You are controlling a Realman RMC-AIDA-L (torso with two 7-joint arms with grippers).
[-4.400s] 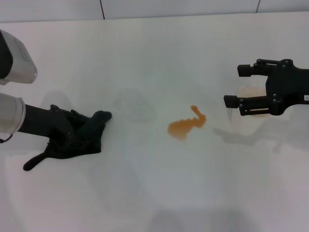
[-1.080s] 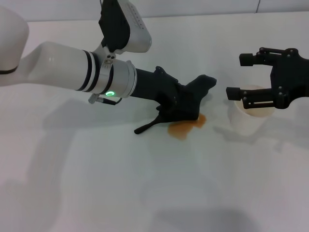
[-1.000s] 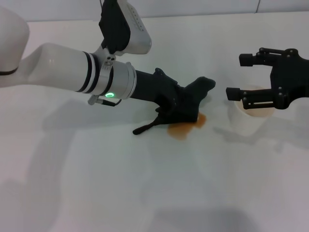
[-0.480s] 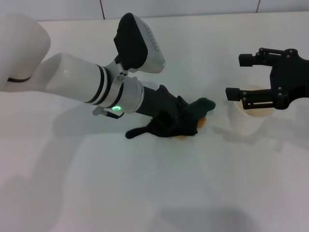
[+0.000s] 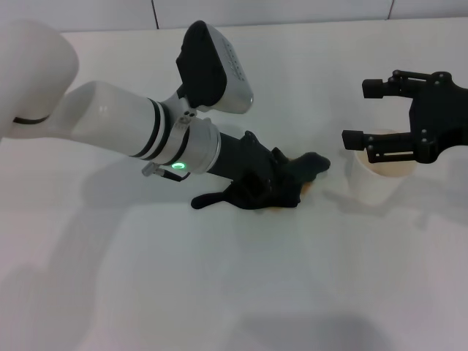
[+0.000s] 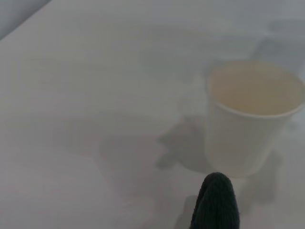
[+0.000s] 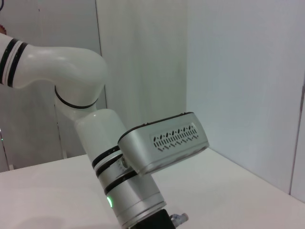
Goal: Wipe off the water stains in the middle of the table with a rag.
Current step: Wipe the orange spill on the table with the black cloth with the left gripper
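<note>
My left gripper [image 5: 272, 183] is shut on the black-teal rag [image 5: 256, 191] and presses it flat on the white table [image 5: 234, 292] at the middle. The rag covers nearly all of the water stains [image 5: 307, 189]; only a thin orange sliver shows at the rag's right edge. The rag's tail [image 5: 208, 199] trails to the left. The rag's tip also shows in the left wrist view [image 6: 217, 202]. My right gripper [image 5: 360, 113] is open and empty, held still above a white paper cup at the right.
The white paper cup [image 5: 376, 179] stands just right of the rag, under my right gripper; it also shows in the left wrist view [image 6: 252, 114]. A grey wall strip [image 5: 270, 11] runs along the far edge. My left arm [image 7: 128, 186] fills the right wrist view.
My left arm has dragged the rag to the right, over the orange stain, which is now almost fully covered. The right gripper has not moved.
</note>
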